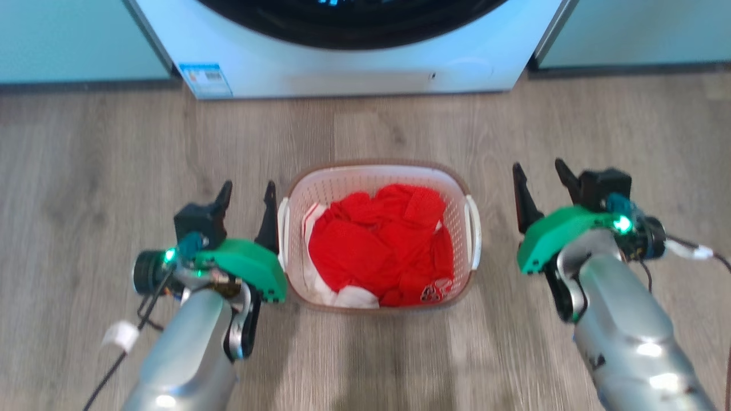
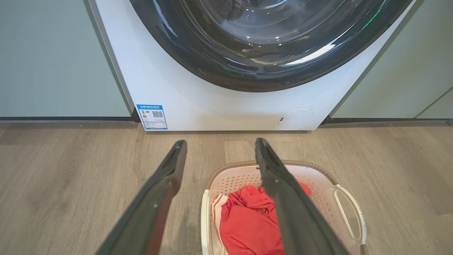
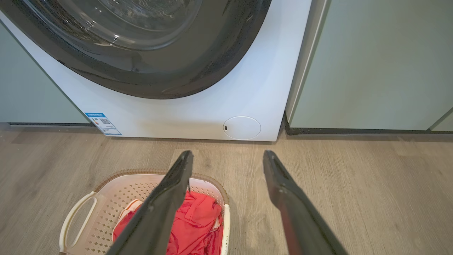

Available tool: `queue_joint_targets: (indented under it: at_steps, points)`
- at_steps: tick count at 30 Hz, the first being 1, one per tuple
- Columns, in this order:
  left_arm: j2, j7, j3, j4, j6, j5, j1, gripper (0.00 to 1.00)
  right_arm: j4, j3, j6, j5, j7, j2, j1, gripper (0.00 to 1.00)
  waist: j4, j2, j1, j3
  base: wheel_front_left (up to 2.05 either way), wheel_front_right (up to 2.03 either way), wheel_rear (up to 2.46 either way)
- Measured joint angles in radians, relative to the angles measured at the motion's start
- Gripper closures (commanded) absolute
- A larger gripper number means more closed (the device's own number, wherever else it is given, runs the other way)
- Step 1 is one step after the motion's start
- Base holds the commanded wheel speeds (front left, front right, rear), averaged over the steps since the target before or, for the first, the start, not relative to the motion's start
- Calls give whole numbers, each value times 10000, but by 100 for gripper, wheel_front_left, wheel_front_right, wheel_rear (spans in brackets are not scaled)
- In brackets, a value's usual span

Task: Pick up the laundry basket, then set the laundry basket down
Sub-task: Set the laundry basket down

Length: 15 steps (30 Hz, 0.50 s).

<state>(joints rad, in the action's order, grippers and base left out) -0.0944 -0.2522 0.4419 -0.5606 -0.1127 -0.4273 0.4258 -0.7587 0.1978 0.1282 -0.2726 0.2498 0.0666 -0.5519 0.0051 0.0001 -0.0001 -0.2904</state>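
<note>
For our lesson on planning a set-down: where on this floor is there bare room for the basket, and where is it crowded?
Bare floor lies between the washer and the basket, and wide patches lie outside the left gripper and outside the right gripper, up to the cabinets. Crowded: the left gripper sits close beside the basket; the right stands farther off.

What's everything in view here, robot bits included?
floor: one, grey-brown wood, underneath everything
washing machine: one, white, dark door, far side
label: one, blue, machine's lower left corner
cabinets: two, pale green, flanking the machine
laundry basket: one, white, brown rim, on the floor before the machine
clothes: heap, red and white, in the basket
left gripper: one, dark, open, close by basket's left side
right gripper: one, dark, open, right of basket, apart
</note>
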Motion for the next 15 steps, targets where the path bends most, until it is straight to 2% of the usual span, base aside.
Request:
queue_joint_targets:
  at_steps: [7, 15]
  points:
    - [105, 0, -1051, 1411, 430, 1168, -1658, 0, 1434, -366, 0, 320, 0, -23, 1637, 0, -114, 0, 0, 1033, 0, 0, 0]
    - [199, 0, -1741, 2953, 775, 1662, -3159, 0, 2826, -566, 0, 495, 0, -81, 2834, 0, -106, 0, 0, 1765, 0, 0, 0]
